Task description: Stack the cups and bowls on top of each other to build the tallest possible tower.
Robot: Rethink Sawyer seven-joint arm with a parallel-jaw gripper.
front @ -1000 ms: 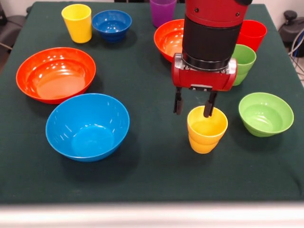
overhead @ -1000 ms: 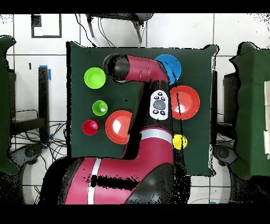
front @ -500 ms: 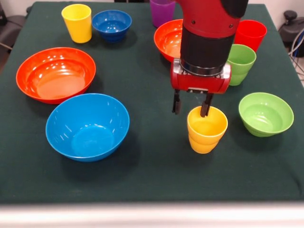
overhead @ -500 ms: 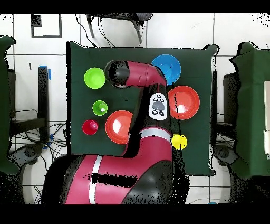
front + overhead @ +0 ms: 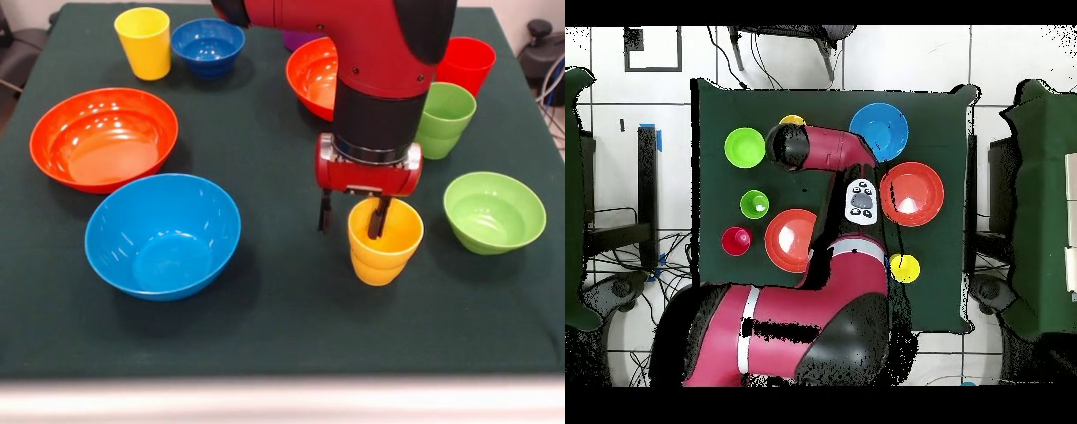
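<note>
The yellow-orange cup (image 5: 385, 240) stands upright on the green table near the front, and a sliver of it shows in the overhead view (image 5: 793, 121). My gripper (image 5: 351, 216) is open and straddles the cup's left wall, one finger inside the cup and one outside. The large light-blue bowl (image 5: 162, 234) sits to the left, with an orange-red bowl (image 5: 103, 137) behind it. A second orange-red bowl (image 5: 313, 75) is partly hidden by the arm. The red cup (image 5: 468, 62) stands at the back right. No tower stands; every piece sits apart.
A lime green cup (image 5: 446, 119) and a small lime green bowl (image 5: 493, 212) stand right of the gripper. A yellow cup (image 5: 144, 41) and a small dark blue bowl (image 5: 207, 44) are at the back left. The purple cup (image 5: 296, 40) is mostly hidden behind the arm.
The gripper has come down, so its fingers now reach lower around the yellow-orange cup's wall. The arm has drawn back a little over the table. No cup or bowl has moved.
</note>
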